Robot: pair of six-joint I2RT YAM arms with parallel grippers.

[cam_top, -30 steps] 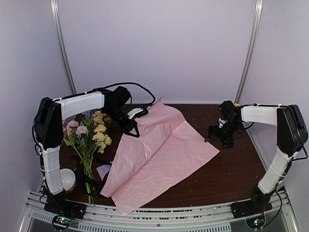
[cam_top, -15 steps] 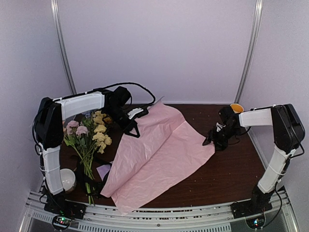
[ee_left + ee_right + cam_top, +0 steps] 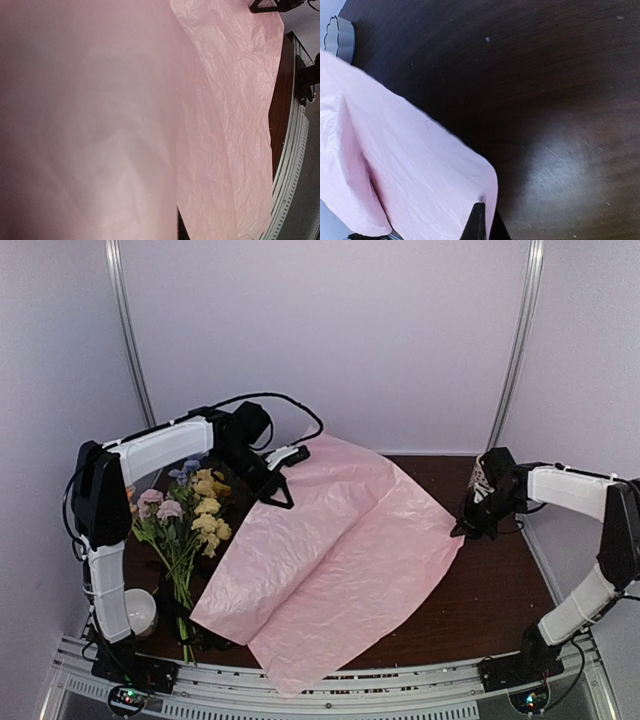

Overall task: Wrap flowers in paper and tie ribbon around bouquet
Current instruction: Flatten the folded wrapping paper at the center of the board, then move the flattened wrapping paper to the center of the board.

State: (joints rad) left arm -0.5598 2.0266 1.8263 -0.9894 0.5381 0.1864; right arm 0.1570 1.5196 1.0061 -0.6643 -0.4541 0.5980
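Dark wooden table [image 3: 490, 585] under pink paper [image 3: 330, 550], pale lilac walls [image 3: 330, 340] around

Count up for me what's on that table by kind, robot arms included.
Robot arms: 2, the left arm and the right arm
Sheets of pink paper: 1
Bunches of flowers: 1
White bowl: 1
Cup: 1
Total: 6
A dark tangle by the stems is too unclear to count.
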